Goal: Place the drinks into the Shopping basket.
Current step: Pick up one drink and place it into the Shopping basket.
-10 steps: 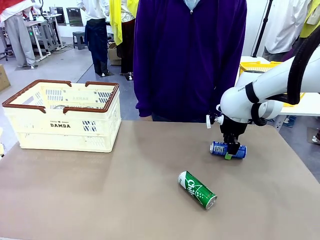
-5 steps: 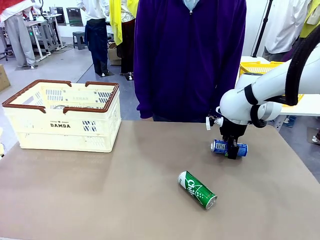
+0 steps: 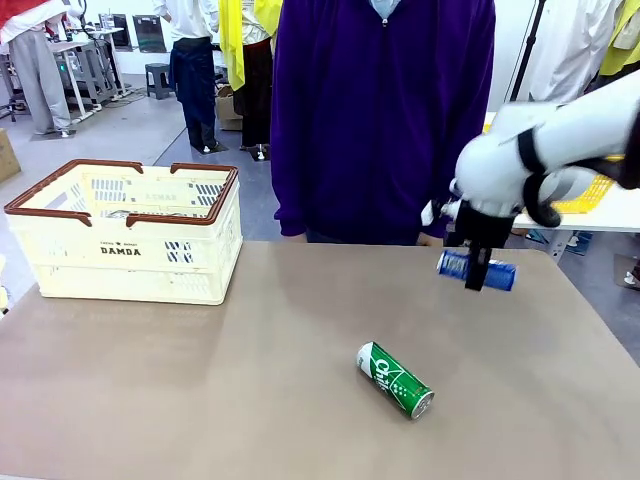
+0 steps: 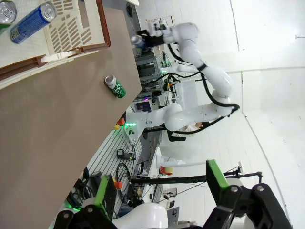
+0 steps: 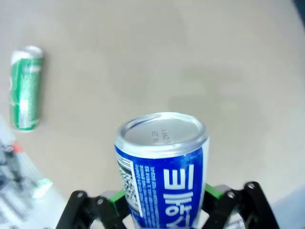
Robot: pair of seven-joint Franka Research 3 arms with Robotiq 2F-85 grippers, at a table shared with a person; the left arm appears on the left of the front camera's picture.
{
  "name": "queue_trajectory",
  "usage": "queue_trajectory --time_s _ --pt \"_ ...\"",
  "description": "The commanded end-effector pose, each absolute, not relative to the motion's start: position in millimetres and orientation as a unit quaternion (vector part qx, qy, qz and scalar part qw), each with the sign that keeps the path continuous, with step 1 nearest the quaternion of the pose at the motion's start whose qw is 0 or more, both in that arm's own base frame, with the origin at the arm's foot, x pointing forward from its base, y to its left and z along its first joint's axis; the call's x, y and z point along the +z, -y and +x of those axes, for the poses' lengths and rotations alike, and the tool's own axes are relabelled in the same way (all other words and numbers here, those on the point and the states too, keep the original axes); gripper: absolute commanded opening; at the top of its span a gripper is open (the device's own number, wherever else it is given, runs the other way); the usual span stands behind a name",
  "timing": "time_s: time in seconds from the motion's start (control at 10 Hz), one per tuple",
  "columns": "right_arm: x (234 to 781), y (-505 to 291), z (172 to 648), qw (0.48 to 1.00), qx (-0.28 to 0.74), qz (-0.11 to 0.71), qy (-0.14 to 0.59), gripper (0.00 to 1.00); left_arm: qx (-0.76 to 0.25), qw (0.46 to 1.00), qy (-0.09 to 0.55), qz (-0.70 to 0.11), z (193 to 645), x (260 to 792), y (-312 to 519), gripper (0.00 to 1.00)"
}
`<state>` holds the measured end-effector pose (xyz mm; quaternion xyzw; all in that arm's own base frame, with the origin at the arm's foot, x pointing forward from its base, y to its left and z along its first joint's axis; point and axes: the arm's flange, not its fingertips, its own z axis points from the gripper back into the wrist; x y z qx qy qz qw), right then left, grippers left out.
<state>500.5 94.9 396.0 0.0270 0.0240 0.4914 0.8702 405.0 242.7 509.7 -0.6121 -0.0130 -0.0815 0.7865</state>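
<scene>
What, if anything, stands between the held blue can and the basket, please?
Nothing visible. The right gripper holds the blue can aloft; bare table lies between it and the basket. The green can lies nearer the camera, off that line.

front view looks across the table point(image 3: 200, 400); all views share green can point(image 3: 395, 379).

Basket point(image 3: 70, 262) left on table point(image 3: 200, 400); lying can point(image 3: 395, 379) centre; raised can point(image 3: 502, 275) right.

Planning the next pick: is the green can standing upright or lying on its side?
Lying on its side: the green can rests lengthwise on the table, its silver end facing sideways, not up.
</scene>
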Motion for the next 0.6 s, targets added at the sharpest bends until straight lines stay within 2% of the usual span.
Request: queue_trajectory --time_s 0.0,0.2,0.3,0.5 --pt "472 -108 429 0.929 0.368 0.024 -0.013 0.00 -0.080 0.786 0.009 -0.613 402 515 -249 1.00" --pt "491 -115 386 0.949 0.307 -0.013 0.074 0.00 -0.080 0.786 0.009 -0.613 402 515 -249 1.00" --pt "481 -102 431 0.925 0.380 0.022 -0.007 0.00 -0.080 0.786 0.009 -0.613 402 515 -249 1.00" --pt "481 -102 431 0.925 0.380 0.022 -0.007 0.00 -0.080 0.786 0.009 -0.613 402 515 -249 1.00"
